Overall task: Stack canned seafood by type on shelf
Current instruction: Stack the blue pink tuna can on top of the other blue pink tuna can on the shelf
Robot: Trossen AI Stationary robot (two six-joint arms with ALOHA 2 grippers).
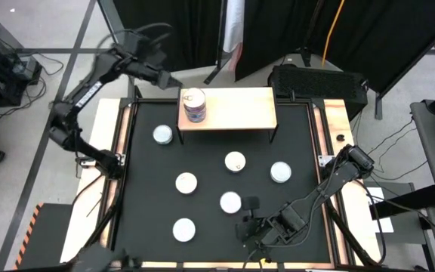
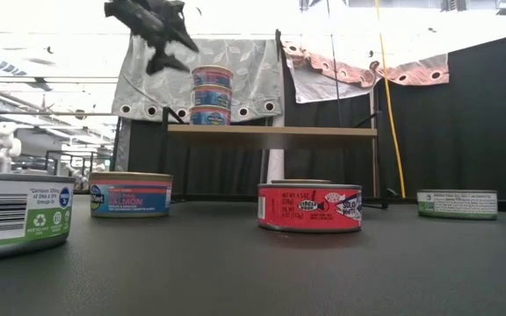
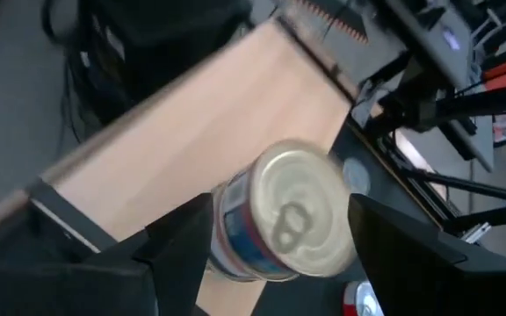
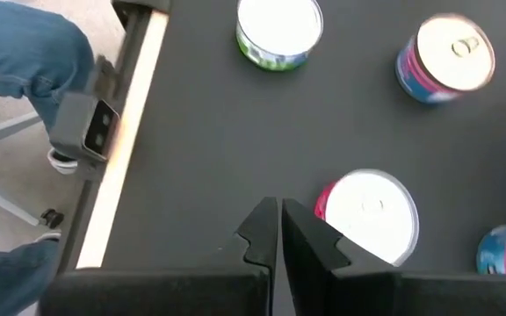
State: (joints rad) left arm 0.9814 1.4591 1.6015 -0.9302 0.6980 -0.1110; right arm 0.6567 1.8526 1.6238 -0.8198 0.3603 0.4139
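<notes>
Three blue tins [image 1: 193, 105] already stand stacked at the shelf's [image 1: 240, 109] left end; six more tins lie spread on the tabletop [image 1: 142, 174], so most sorting remains, judging by this. Left gripper [image 1: 171, 81] hangs just beside the stack, jaws spread, holding nothing. Right gripper [image 1: 244, 231] rests low near the front edge, jaws closed and empty.

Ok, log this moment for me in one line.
left gripper: open, beside stack of blue tins on shelf | right gripper: shut, waiting near table's front edge | six tins loose on mat
</notes>
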